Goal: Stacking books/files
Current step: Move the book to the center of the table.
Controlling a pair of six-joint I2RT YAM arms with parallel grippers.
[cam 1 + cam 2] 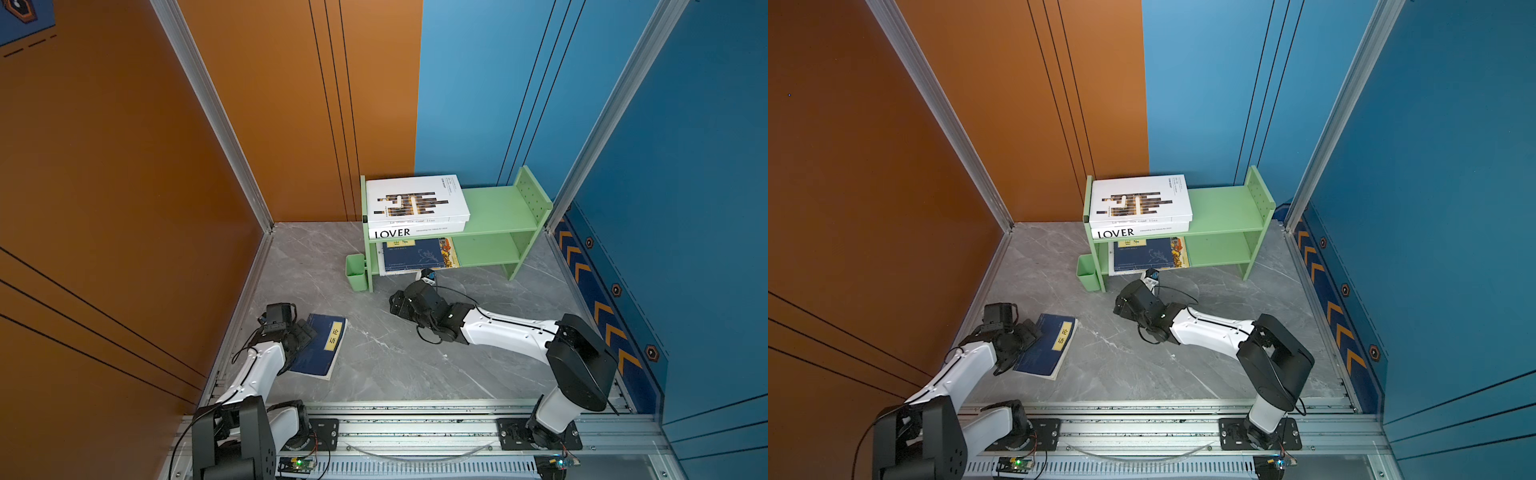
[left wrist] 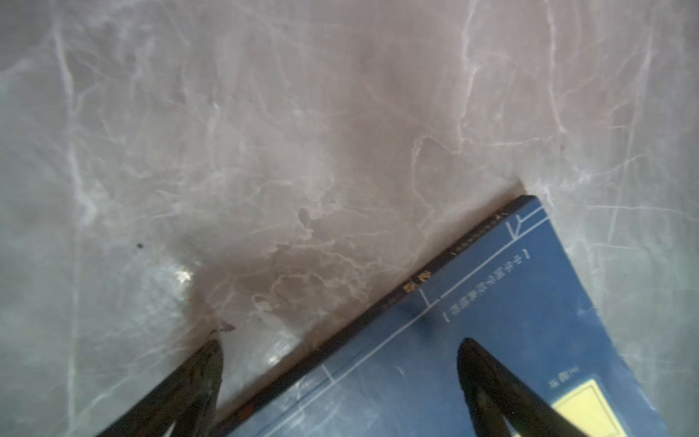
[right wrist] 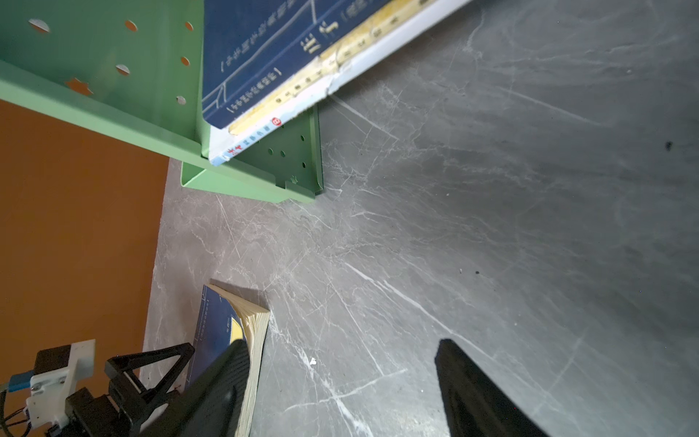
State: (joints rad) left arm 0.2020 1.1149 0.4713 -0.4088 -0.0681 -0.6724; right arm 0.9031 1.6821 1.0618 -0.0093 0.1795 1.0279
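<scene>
On grey marble table [image 1: 395,374], left side, near left arm: navy yellow-labelled book [image 1: 322,347], flat, cover up, label showing, well apart from shelf. Left gripper [image 1: 305,332] right over its spine edge, spread wide, grasping nothing. Seen from left wrist: one finger [image 2: 484,378] above blue cover beside yellow label, other finger [image 2: 196,382] above bare table past spine, spine lying between the two. Touching cover or just above it: cannot tell.

Right gripper [image 1: 397,305] low over bare table in front of green shelf [image 1: 498,199], fingers parted, nothing between them, well apart from floor book.

Upper shelf level, left end: white book with brown-black bars [image 1: 415,199] flat on top of thick white "LOVER" book [image 1: 415,230]. Lower level, left end: second navy book [image 1: 409,253] on yellow picture book [image 1: 451,251], thin pale book [image 3: 264,136] underneath, front edges sticking out past shelf. Small green cup [image 1: 356,272] against shelf's left side.
</scene>
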